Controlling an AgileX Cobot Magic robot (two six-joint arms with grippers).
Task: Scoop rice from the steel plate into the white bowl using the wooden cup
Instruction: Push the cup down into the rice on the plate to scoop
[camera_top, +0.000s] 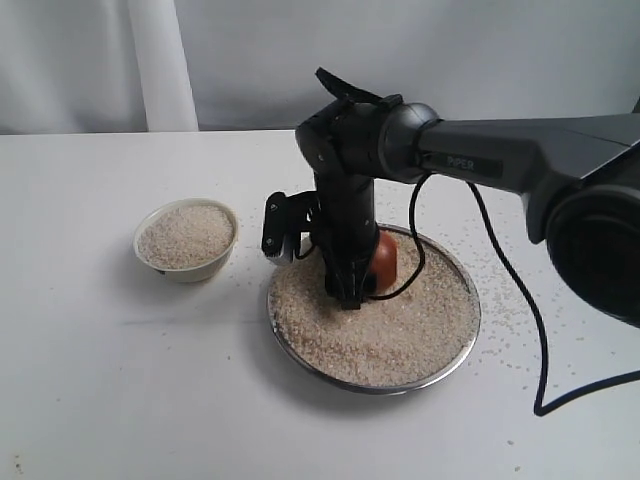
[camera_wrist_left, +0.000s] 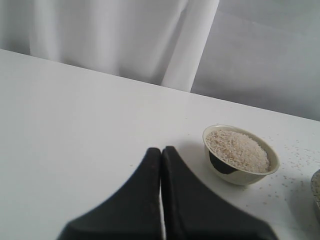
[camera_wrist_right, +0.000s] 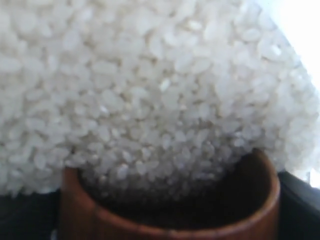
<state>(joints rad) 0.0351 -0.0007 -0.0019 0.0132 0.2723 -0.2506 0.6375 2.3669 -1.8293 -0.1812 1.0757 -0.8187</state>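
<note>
- Gripping the one wooden cup (camera_top: 385, 262), the right claw (camera_top: 350, 292) stands fingertips-down in the rice (camera_top: 380, 335), its dark fingers clamped on the cup's sides.
- In the right wrist view the cup's mouth is pushed into the grains, which are banked up over its rim. Part of its dark inside shows.
- One steel plate (camera_top: 400, 386) holds this rice in a broad, shallow layer. The cup sits in the far half of the plate, just beside the claw.
- One white bowl (camera_top: 190, 268) stands on the worktop (camera_top: 100, 400) to the left of the plate, not touching it, with rice mounded to its rim.
- That makes two bodies of rice, one per dish, plus loose grains strewn over the worktop, thickest to the right of the plate.
- The left claw (camera_wrist_left: 161, 152) has its two fingers pressed together with nothing between them. It is above bare worktop, near the bowl.
- One line of small pale lettering on the right arm (camera_top: 500, 150) looks like "PIPER", though it is blurred.
</note>
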